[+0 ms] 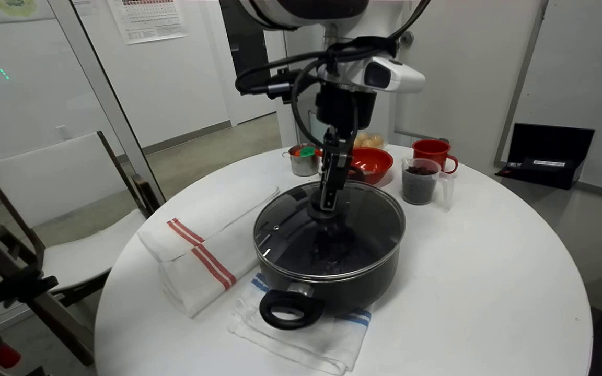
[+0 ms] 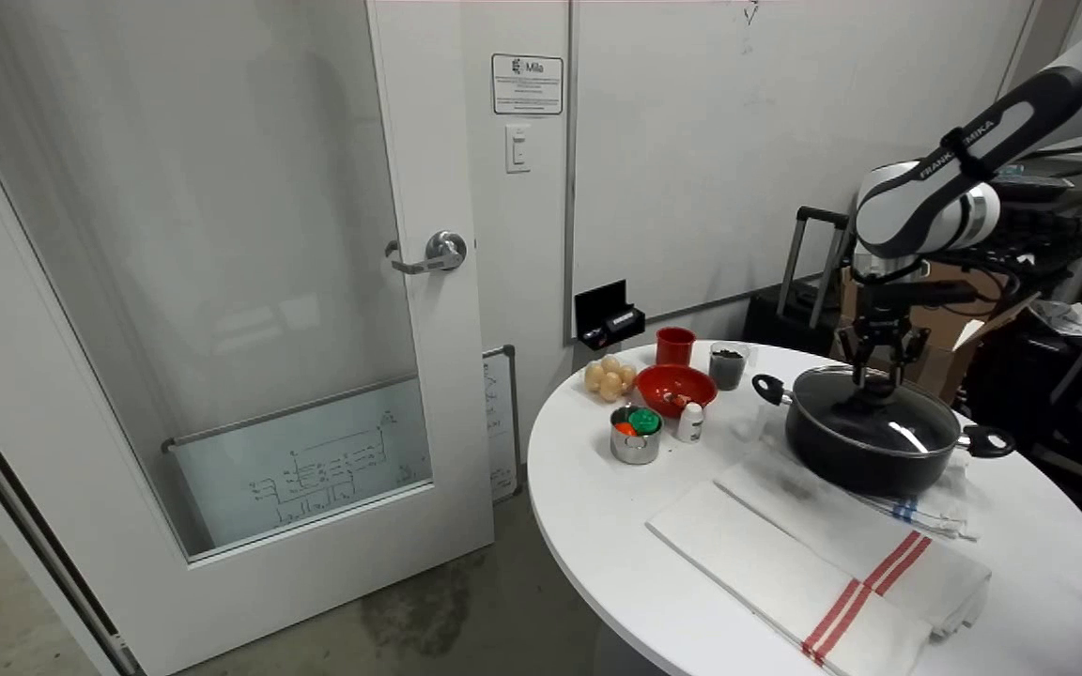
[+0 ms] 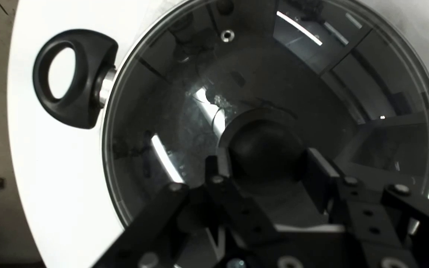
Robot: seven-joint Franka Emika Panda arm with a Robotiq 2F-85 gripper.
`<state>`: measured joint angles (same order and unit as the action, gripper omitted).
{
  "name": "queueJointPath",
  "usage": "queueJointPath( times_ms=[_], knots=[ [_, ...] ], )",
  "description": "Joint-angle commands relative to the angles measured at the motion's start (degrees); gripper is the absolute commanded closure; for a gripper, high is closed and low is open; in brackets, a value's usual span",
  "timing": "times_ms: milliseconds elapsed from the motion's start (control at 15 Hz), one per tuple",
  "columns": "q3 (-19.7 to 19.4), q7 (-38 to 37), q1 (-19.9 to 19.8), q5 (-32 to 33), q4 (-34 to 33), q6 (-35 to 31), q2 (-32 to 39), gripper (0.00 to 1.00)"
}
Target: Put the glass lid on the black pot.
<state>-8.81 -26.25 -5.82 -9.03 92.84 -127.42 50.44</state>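
Observation:
The glass lid lies on the black pot, its metal rim along the pot's rim in both exterior views. The lid looks level on the pot. In the wrist view the lid fills most of the picture, with one pot handle visible at the left. My gripper points down with a finger on each side of the lid's dark knob. The fingers appear to touch the knob on both sides. The gripper also shows above the lid's middle in the exterior views.
A white towel with red stripes lies beside the pot. A blue-striped cloth lies under it. A metal cup, red bowl, clear measuring cup, red mug and small white bottle stand behind on the table.

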Motion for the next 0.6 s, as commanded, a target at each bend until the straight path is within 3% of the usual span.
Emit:
queueJointPath(
  times_ms=[0,267,333,400,533],
  knots=[
    [-0.02,-0.53,-0.03,-1.14,-2.02,1.46,0.75,0.76],
    [0.2,-0.41,-0.08,-1.31,-2.2,1.88,1.0,0.76],
    [0.24,-0.44,-0.07,-1.38,-2.08,1.89,0.86,0.58],
    [0.26,-0.45,-0.03,-1.41,-1.86,1.74,0.6,0.26],
    [0.49,-0.24,0.16,-1.62,-0.61,0.76,-0.7,0.18]
  ],
)
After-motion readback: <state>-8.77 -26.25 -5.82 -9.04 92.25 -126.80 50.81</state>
